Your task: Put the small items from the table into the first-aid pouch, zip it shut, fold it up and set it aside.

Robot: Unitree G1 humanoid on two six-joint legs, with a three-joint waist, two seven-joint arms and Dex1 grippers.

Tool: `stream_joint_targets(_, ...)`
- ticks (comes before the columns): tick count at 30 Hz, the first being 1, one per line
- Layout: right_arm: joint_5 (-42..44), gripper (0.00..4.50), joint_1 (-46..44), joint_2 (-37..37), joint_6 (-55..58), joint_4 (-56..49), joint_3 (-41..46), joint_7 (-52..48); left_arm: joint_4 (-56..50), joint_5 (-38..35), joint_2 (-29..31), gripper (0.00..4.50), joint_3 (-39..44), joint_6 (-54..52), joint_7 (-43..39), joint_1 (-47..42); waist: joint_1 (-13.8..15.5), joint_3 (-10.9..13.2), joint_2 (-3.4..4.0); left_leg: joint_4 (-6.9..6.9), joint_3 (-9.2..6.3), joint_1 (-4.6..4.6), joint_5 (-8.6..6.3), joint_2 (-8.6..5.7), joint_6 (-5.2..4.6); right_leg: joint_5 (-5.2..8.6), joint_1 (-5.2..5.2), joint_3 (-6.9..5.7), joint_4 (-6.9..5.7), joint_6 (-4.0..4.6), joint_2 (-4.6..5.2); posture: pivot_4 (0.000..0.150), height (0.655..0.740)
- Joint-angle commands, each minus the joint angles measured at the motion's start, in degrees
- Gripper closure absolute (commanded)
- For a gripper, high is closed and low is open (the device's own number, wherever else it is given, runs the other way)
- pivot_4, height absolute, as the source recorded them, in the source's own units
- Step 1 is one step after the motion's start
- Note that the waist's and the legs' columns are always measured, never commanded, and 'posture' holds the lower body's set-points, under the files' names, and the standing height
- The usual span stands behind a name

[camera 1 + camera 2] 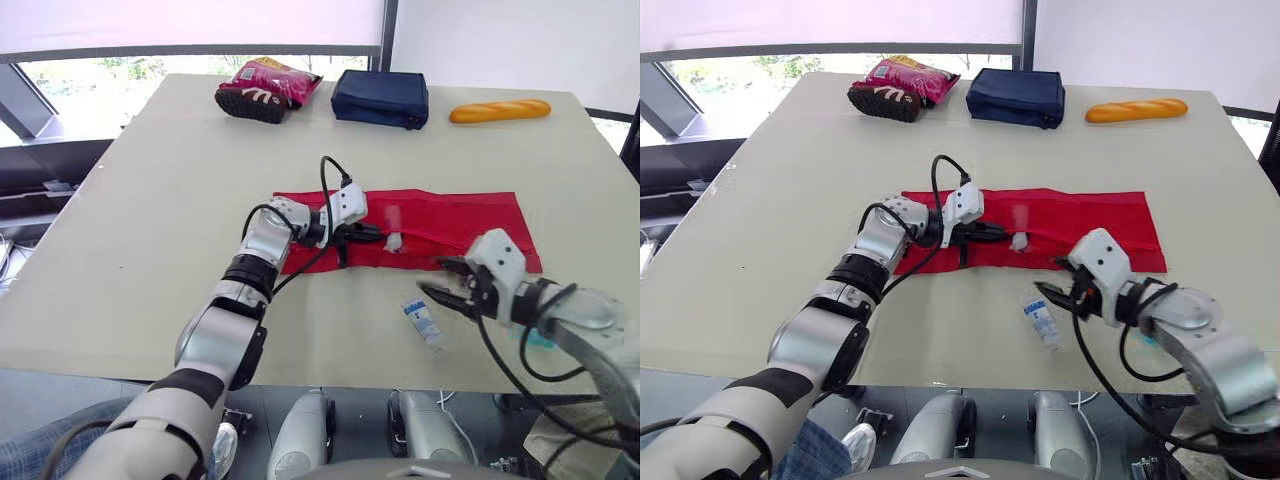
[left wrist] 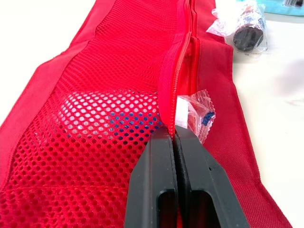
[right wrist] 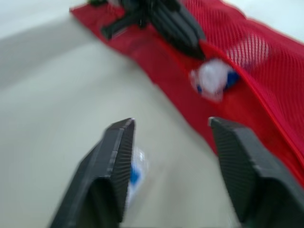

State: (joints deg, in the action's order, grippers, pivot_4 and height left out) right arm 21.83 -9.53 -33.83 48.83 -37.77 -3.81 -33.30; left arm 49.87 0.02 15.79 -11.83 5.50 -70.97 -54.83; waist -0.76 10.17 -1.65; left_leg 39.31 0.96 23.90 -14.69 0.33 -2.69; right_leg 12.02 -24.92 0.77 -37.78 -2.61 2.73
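The left arm stretches forward, wrist turned so the left tool points to the robot's right, fingers pressed together. The right arm bends inward, the right tool held low and pointing left, fingers spread apart

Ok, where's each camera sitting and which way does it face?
Left eye view: head, forward and down at the red pouch; both arms show.
Right eye view: head, alongside; same scene.
Left wrist view: along the left end effector, shut on the pouch's edge.
Right wrist view: along the open right end effector, toward that pouch.
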Motion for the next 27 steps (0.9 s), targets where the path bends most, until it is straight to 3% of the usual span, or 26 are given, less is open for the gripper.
stream_joint_targets(1, -4.76, 3.56, -1.99, 1.87, -4.18, 3.43, -4.14, 3.37, -0.71, -0.3, -0.16, 4.5, 0.28, 0.84, -0.01, -0.82, 0.08, 0.0, 0.0, 0.0, 0.0, 0.01, 0.0, -0.02, 0.0, 0.0, 0.0, 0.01, 0.0, 0.01, 0.02, 0.15, 0.7164)
stream_joint_targets(3, -7.3, 4.43, -4.1, 3.55, -6.01, 7.22, -6.08, 5.09, -0.73, -0.31, -0.26, 4.5, 0.3, 0.81, -0.03, -0.94, 0.1, 0.0, 0.0, 0.01, 0.0, 0.05, 0.0, -0.05, 0.0, -0.01, 0.0, 0.02, 0.02, 0.01, 0.04, 0.15, 0.7164)
stream_joint_targets(27, -19.16, 4.43, -19.8, 16.51, -19.87, 35.08, -11.57, 7.18, -1.27, -0.45, -1.04, 4.5, 0.12, 0.86, -0.39, -1.02, -0.07, 0.0, 0.01, 0.02, 0.01, 0.02, 0.0, -0.06, 0.0, -0.03, -0.01, 0.03, -0.05, 0.02, 0.04, 0.15, 0.7164)
